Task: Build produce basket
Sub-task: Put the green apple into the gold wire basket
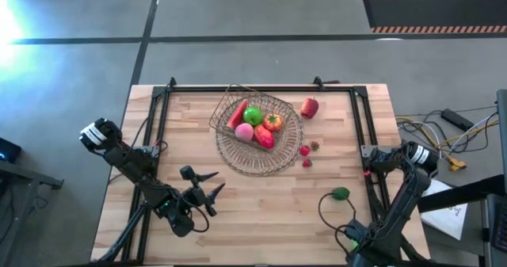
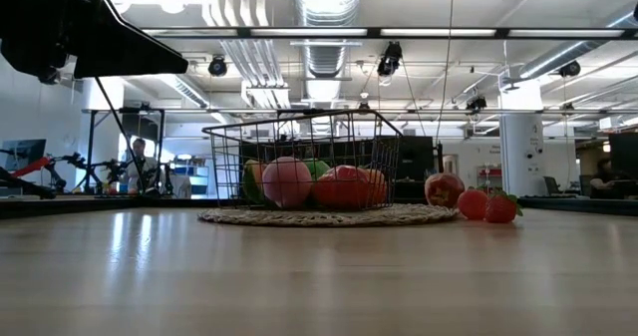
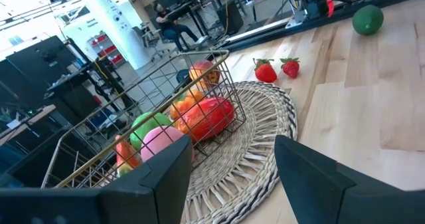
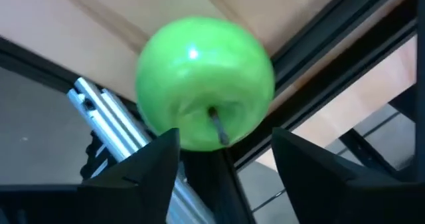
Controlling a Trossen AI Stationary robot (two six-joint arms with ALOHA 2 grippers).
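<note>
At the near edge of the table (image 1: 261, 219), the right gripper (image 4: 219, 136) pointed down past the frame rail. A green apple (image 4: 202, 78) lay on the table just ahead of its two fingers. I judged it not yet clamped or lifted for carrying. The arm's own bulk hid that gripper in the high view.

A little farther in, on the other side, the left gripper (image 3: 232, 147) hung over bare wood with its fingers spread wide and nothing between them. It was aimed toward the basket (image 1: 220, 116), probably waiting its turn or lining up on loose fruit.

A dark green piece (image 1: 341, 193) lay alone on the wood, near the right arm, not yet collected. Beyond it, strawberries (image 1: 306, 150) lay just beside the round tray (image 1: 261, 168), also left out.

The basket stood on the tray's far part, which kept it from sliding and marked the drop spot. It already held produce (image 1: 257, 124): a second green apple, a pink piece, an orange one and red ones, heaped together. Its open top and flared sides left room to drop more in from above.

Farthest off, a red apple (image 1: 309, 107) sat on the table just beside the basket, outside the wire. The job looked roughly half done.
</note>
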